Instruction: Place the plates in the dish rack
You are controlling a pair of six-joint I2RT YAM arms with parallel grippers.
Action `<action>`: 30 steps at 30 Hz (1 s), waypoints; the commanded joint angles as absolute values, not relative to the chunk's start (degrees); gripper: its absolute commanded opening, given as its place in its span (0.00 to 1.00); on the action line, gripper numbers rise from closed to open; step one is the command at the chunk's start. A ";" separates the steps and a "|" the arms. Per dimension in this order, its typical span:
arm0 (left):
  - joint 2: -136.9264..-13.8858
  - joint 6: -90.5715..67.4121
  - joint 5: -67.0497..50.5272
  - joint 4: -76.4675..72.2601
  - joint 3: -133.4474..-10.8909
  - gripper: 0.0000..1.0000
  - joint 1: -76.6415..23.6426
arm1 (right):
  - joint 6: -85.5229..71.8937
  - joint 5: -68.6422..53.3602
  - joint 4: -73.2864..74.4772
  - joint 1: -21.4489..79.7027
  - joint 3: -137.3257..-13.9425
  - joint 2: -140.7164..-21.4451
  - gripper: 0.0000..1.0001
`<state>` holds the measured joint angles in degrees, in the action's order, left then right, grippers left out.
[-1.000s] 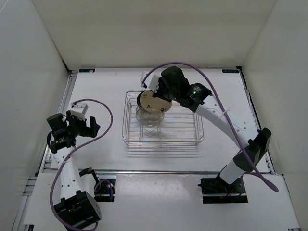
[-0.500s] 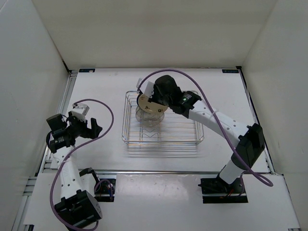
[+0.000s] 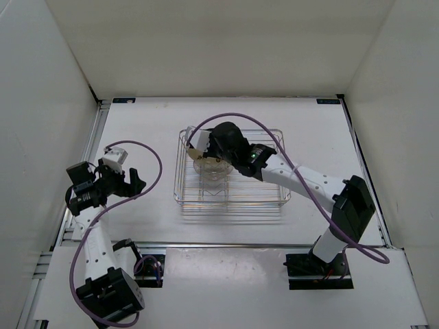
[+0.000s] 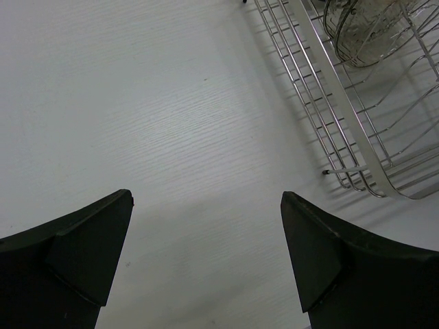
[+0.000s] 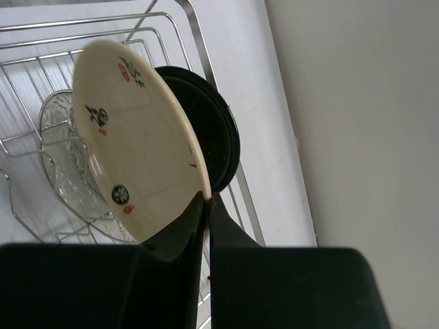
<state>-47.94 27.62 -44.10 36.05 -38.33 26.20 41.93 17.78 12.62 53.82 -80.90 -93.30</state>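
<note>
Here the cream plate (image 5: 130,137), pinched at its rim by the right gripper (image 5: 207,202) and tilted over the rack (image 5: 199,34) just beside the black plate (image 5: 218,137), could be knocked against it if lowered askew; the left gripper (image 4: 206,199) is held spread.

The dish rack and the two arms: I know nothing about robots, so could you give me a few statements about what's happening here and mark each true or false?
1. The right arm's jaws are shut on the rim of the cream plate. True.
2. The left arm's jaws hold a clear plate. False: they are open and empty over the bare table, beside the dish rack.
3. A black plate stands on edge just behind the cream plate. True.
4. The dish rack has no plates in it yet. False: clear plates already stand in it.
</note>
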 commanded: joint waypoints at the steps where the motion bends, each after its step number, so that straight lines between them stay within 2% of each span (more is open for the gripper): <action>1: -47.64 28.74 -45.44 37.00 -40.43 1.00 26.63 | 44.20 19.34 5.37 55.10 -78.23 -91.32 0.00; 11: -49.83 28.22 -45.97 37.53 -43.32 1.00 26.63 | 45.79 21.01 2.11 55.63 -72.95 -87.10 0.00; 30: -50.36 27.69 -46.49 38.06 -44.56 1.00 26.63 | 48.52 23.12 0.00 57.21 -76.90 -88.15 0.00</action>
